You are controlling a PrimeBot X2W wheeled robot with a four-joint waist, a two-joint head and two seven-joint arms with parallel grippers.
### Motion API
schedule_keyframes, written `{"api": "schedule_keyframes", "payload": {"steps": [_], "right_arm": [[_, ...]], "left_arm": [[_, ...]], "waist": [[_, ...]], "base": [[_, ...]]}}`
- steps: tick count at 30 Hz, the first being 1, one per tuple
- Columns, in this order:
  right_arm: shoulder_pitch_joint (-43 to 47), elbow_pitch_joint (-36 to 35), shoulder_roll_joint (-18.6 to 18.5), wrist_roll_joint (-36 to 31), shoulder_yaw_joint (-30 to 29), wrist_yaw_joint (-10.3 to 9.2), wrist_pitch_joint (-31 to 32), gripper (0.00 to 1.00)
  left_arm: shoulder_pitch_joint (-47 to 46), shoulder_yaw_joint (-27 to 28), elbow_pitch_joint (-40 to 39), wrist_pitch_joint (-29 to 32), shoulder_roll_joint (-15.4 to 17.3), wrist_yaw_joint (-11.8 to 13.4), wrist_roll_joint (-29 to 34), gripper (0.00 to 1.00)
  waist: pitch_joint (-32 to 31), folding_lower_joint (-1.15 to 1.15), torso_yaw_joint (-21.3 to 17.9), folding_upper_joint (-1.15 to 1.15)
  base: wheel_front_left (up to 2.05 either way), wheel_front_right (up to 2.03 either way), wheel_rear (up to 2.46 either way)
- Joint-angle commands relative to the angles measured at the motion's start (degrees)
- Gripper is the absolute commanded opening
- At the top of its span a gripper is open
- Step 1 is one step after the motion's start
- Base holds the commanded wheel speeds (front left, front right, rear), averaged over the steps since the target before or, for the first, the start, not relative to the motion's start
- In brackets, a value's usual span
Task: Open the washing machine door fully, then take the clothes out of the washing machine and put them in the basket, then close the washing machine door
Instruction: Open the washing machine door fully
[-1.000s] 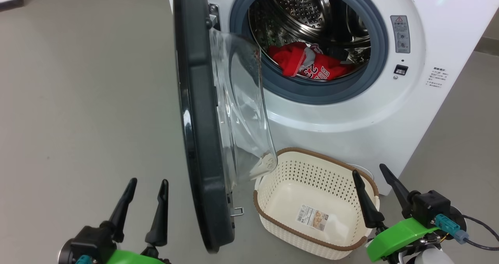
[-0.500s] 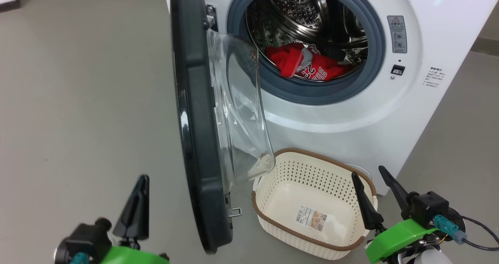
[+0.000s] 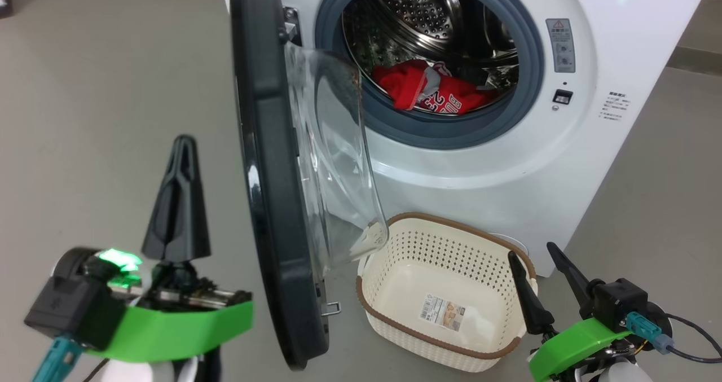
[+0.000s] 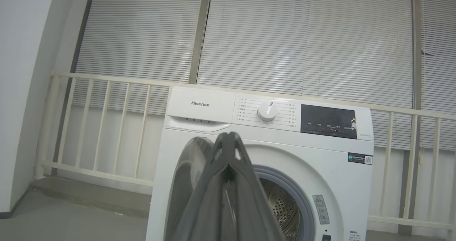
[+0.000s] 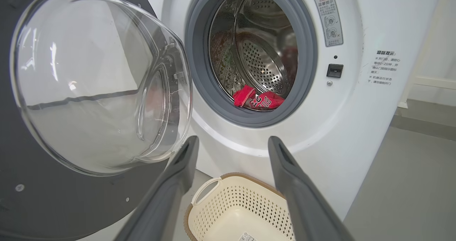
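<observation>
Door (image 3: 271,190) not fully swung. Left tool (image 3: 181,145) pressed together beside its outer face; right tool (image 3: 530,251) spread. Best drawn wide by edge, slowly.

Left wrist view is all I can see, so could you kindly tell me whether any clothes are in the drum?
Observer: Yes, red clothes lie low in the drum of the washing machine.
Operator: Thanks. Is the basket in place?
Observer: The basket stands empty of clothes on the floor before the machine.
Operator: And the right pincer?
Observer: The right pincer is open and empty, near the basket's right side.
</observation>
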Motion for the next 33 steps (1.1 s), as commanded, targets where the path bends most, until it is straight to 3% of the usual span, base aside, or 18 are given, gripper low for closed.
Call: {"api": "schedule_keyframes", "payload": {"steps": [1,8,16,24,33], "right_arm": [[-1.69,-1.19,0.03,0.38,1.37,0.37,-0.37,1.00],[-1.71,-1.13,0.03,0.20,1.25,0.37,-0.37,1.00],[-2.05,-1.28,0.03,0.22,1.17,0.37,-0.37,1.00],[-2.43,-1.10,0.03,0.24,1.20,0.37,-0.37,1.00],[-2.14,-0.87,0.03,0.08,0.95,0.37,-0.37,1.00]], "left_arm": [[-2.68,0.59,-2.66,-0.04,0.64,0.38,-0.48,0.00],[-2.97,-9.01,-7.46,4.67,0.64,0.57,-2.26,0.00],[0.64,-18.09,-5.45,8.84,0.64,4.04,-5.28,0.00],[3.13,-19.63,2.28,11.88,0.78,6.90,-6.45,0.00],[2.71,-18.53,7.65,11.74,2.83,9.69,-3.48,0.00]], "waist": [[0.00,0.00,-0.31,0.00],[0.31,0.00,-1.19,0.00],[1.18,0.00,-1.74,0.00],[1.98,0.00,-1.72,0.00],[2.06,0.00,-1.37,0.00]], "base": [[0.00,0.00,0.00],[0.00,0.00,0.00],[0.00,0.00,0.00],[0.00,0.00,0.00],[0.00,0.00,0.00]]}}
